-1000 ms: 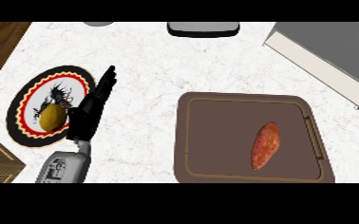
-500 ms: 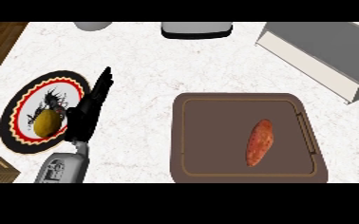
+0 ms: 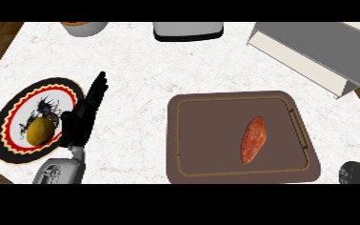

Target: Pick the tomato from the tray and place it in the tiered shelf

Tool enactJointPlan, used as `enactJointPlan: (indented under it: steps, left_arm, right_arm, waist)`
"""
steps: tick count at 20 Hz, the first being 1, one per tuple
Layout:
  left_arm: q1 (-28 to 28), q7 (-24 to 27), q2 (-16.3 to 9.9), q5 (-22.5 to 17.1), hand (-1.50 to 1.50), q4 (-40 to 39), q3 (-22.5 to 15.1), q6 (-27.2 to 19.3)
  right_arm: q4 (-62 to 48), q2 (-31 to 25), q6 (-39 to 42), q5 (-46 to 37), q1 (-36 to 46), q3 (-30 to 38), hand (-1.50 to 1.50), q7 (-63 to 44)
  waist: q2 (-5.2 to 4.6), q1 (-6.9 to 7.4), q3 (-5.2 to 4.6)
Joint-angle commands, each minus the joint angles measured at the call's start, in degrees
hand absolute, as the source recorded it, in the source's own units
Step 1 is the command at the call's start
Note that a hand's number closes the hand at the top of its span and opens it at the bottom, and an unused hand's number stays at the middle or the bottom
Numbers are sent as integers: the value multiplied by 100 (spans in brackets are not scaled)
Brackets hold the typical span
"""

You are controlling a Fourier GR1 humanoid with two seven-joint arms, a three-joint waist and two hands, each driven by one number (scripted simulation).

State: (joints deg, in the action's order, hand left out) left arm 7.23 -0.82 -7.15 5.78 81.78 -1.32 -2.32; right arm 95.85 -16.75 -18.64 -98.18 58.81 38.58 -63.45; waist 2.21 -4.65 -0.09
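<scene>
Brown tray point(image 3: 211, 171) is seen on the white marble desk point(image 3: 175, 71), near right, with the reddish elongated tomato point(image 3: 253, 139) lying in it right of centre, touched by nothing. Left hand point(image 3: 83, 119) is held at the left with fingers straight, beside a patterned plate point(image 3: 21, 109) carrying a yellow item point(image 3: 41, 130). Grey tiered shelf point(image 3: 316, 52) is at far right; right hand point(image 3: 350, 172) is barely visible at the near right edge, finger state cannot be told.

My counter point(image 3: 155, 71) is white marble. On it lie a brown tray point(image 3: 211, 171), a patterned round plate point(image 3: 63, 88) at my left, a grey shelf point(image 3: 309, 47), and a bowl point(image 3: 84, 27).
</scene>
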Motion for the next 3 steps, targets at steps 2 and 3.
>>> enactJointPlan:
  steps: [2, 3]
  left_arm:
    - [-199, -37, 8, -3, 0, 144, -34, 6]
    - [-31, -47, -34, -5, 0, 75, 107, -88]
  right_arm:
    - [1797, 468, 1742, 86, -393, -36, -150, -220]
    - [2066, 448, 2069, 255, -403, 15, -150, -86]
  waist:
    - [40, -36, -1]
    - [55, -134, -2]
